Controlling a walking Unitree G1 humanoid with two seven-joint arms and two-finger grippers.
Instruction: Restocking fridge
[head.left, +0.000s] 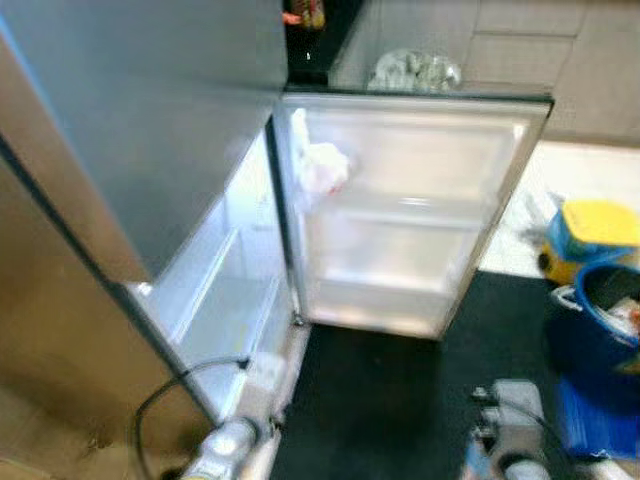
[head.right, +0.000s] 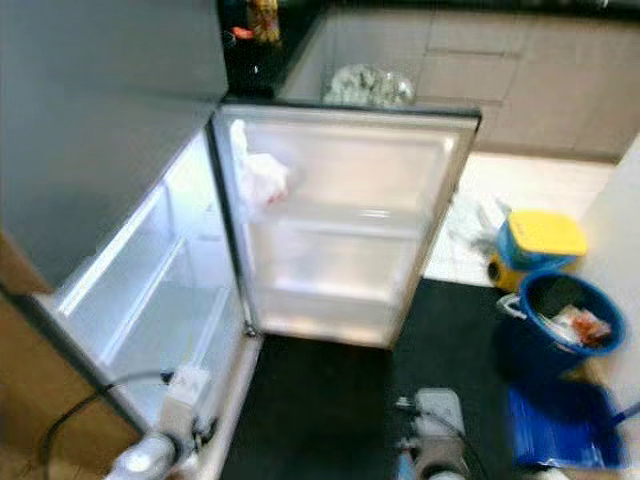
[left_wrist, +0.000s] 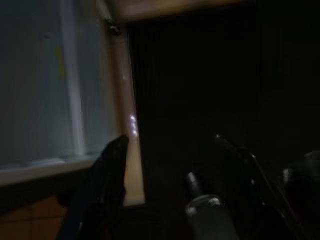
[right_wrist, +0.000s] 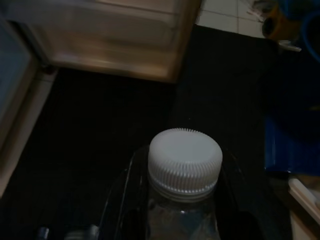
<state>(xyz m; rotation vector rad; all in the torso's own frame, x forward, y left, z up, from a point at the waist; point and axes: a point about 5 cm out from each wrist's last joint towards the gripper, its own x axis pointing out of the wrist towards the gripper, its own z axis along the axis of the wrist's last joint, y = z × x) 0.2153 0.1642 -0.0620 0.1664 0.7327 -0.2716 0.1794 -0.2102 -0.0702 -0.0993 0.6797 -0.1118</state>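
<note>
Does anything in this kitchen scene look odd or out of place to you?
One thing stands out: a crumpled white plastic bag sits in the top shelf of the open fridge door, whose other shelves look bare. Nothing looks spilled or broken. The right gripper holds a white-capped bottle above the dark floor mat.

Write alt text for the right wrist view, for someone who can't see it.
A clear bottle with a white ribbed cap sits between the two black fingers of the right pincer, seen from close above. Beyond it lie a dark floor mat, the lower edge of the open fridge door, and something blue to one side.
</note>
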